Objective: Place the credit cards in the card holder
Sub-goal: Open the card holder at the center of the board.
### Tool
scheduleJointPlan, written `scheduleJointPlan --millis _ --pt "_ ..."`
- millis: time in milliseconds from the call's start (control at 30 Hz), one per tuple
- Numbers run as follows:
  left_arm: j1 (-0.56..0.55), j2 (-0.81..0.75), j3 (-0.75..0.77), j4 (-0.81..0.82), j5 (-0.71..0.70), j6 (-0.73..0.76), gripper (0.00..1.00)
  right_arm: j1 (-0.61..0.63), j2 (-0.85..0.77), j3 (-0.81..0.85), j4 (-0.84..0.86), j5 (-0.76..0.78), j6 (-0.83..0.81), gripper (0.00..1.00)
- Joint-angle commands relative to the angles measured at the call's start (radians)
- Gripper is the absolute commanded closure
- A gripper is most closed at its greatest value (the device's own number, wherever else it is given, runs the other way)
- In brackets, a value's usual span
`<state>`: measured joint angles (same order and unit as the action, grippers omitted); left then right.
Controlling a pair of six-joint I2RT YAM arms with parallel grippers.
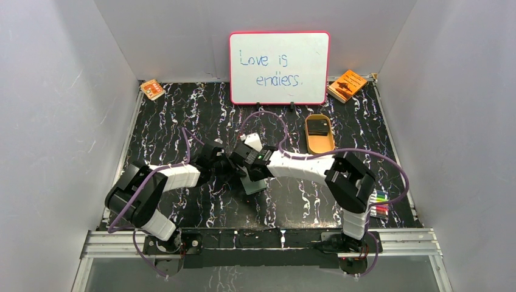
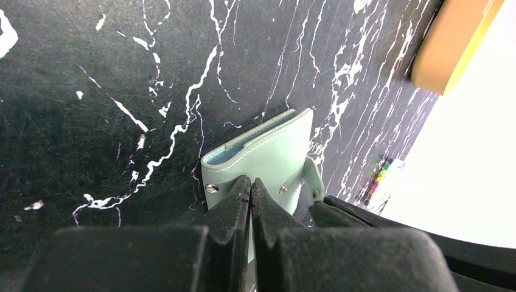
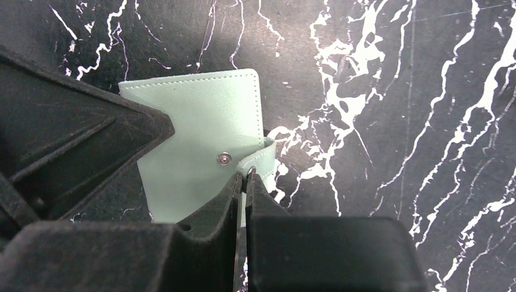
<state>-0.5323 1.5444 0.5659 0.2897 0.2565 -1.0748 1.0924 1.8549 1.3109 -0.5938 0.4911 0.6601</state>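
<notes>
The card holder [image 1: 254,184] is a pale grey-green sleeve lying on the black marbled mat at the centre; its pale blue inside shows at one open edge [image 2: 225,152]. My left gripper [image 2: 251,184] is shut on the holder's near edge, between its two snap studs. My right gripper [image 3: 245,176] is shut on the holder's small strap tab [image 3: 263,155] at its side. Both grippers meet over it in the top view, left [image 1: 234,165] and right [image 1: 246,171]. The dark credit cards [image 1: 317,126] lie stacked in the tan oval tray [image 1: 328,143].
A whiteboard [image 1: 278,67] stands at the back. Orange booklets lie at the back left [image 1: 152,89] and back right [image 1: 347,85]. Coloured markers [image 1: 380,204] lie beside the right arm. White walls close in both sides.
</notes>
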Motion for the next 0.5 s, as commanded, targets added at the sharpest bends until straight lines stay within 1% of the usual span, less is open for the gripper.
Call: scheduleJointPlan --millis 0,133,300,333,400,467 --pt "0.003 0.053 -0.02 -0.102 -0.059 0.04 1.0 -0.006 -0.075 -0.019 -0.036 0.04 0.038 1.0" --pt "0.003 0.05 -0.016 -0.103 -0.049 0.05 1.0 -0.019 -0.12 -0.058 -0.037 0.03 0.069 1.0" --pt "0.003 0.032 -0.008 -0.104 -0.029 0.065 1.0 -0.073 -0.203 -0.165 -0.008 -0.018 0.091 1.0" --pt "0.003 0.03 -0.006 -0.105 -0.024 0.066 1.0 -0.085 -0.217 -0.185 -0.002 -0.031 0.091 0.99" --pt "0.003 0.026 -0.002 -0.11 -0.019 0.07 1.0 -0.105 -0.248 -0.225 0.009 -0.054 0.094 0.86" --pt "0.003 0.022 0.002 -0.116 -0.015 0.072 0.99 -0.119 -0.283 -0.259 0.023 -0.076 0.092 0.71"
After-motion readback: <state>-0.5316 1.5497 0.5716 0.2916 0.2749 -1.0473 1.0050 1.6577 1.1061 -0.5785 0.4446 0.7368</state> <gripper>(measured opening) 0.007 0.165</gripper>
